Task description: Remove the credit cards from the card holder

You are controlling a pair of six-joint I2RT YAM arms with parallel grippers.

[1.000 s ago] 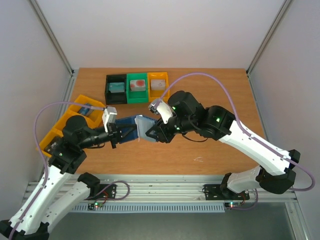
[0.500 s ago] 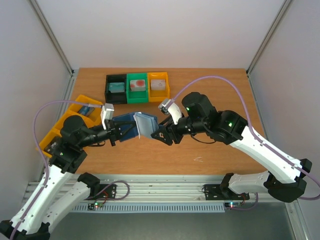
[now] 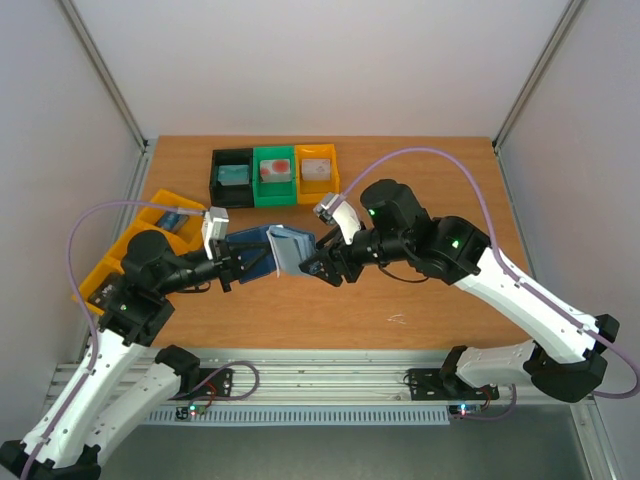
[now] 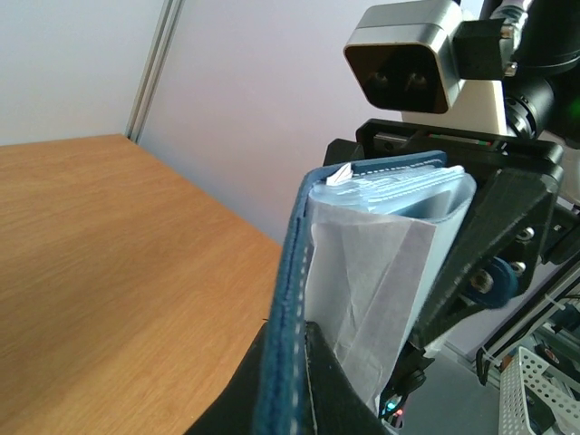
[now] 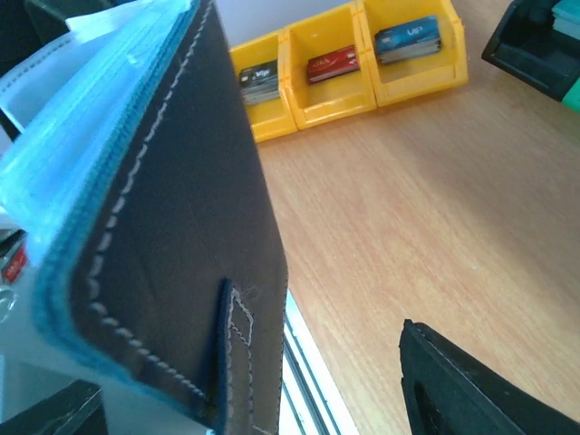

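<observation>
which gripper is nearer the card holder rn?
Left. The left gripper is shut on the card holder at its left end; the right gripper sits at the opposite end, jaws open around it, not clamped.

Far across the wooden table from me, a black bin, a green bin and an orange bin are sitting side by side, touching; yellow bins are lining the table's left edge.

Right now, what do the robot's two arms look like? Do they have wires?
Both the left arm and the right arm have smooth white shells with chunky black joints. A lilac cable loops along each one. Tiny green lights glow on the joints. The left gripper and right gripper have black fingers, each with a whitish camera box at the wrist.
</observation>
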